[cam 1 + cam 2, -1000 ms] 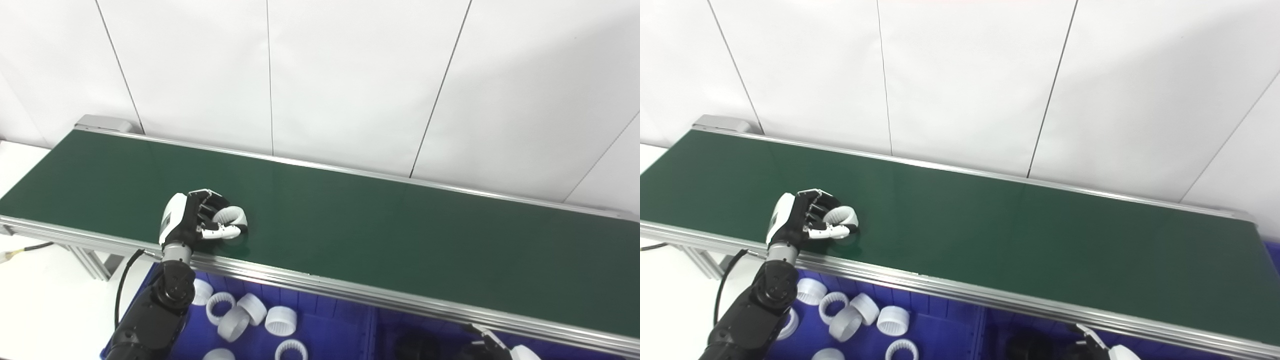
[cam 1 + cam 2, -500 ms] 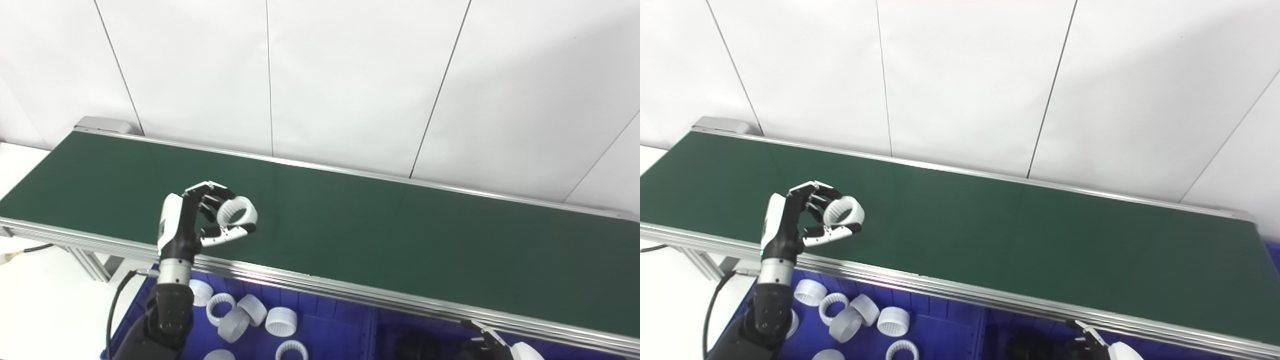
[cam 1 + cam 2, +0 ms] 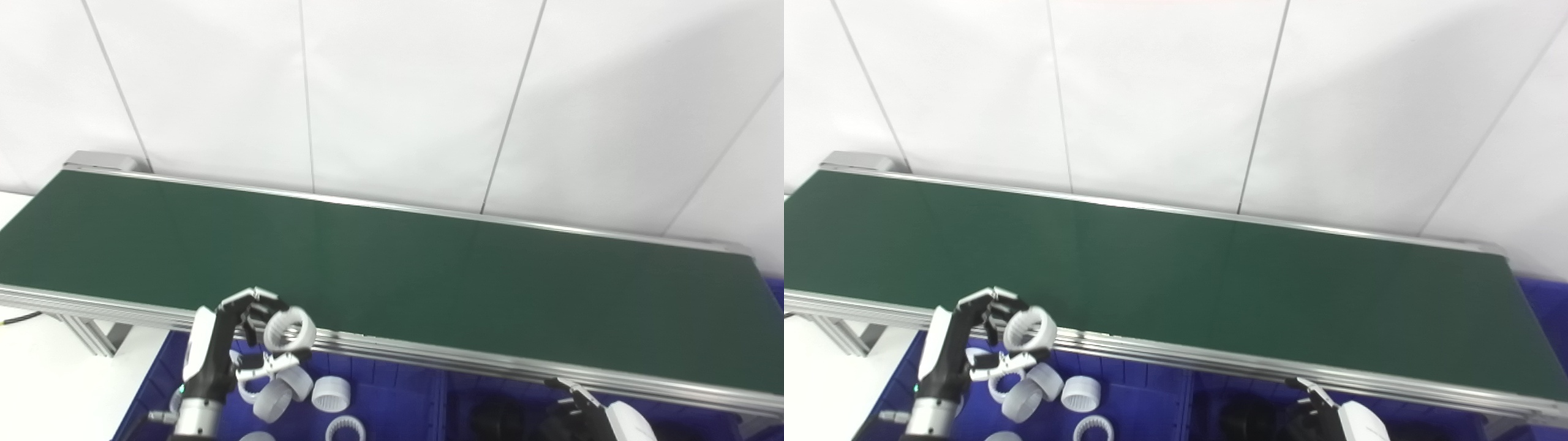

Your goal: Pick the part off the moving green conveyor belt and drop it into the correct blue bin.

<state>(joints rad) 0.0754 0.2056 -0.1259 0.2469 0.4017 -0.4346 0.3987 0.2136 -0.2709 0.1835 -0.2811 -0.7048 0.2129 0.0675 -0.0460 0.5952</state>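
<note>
A white toothed ring [image 3: 289, 331] is held in my left hand [image 3: 229, 346], pinched between thumb and fingers. Hand and ring hover above the belt's front metal rail [image 3: 429, 361] and the left blue bin [image 3: 392, 413], off the green conveyor belt [image 3: 429, 269]. No other part lies on the belt. Only the top of my right hand [image 3: 603, 419] shows at the bottom right, low over the right blue compartment [image 3: 1206, 398]; its fingers are in view.
Several white rings [image 3: 331, 393] lie in the left bin below my left hand. Dark parts [image 3: 493, 419] sit in the right compartment. A white wall runs behind the belt, and a white surface [image 3: 49, 380] lies to the left.
My left hand lifted the white ring off the belt and drew it back over the front rail, above the left bin. The camera view also shifted.
</note>
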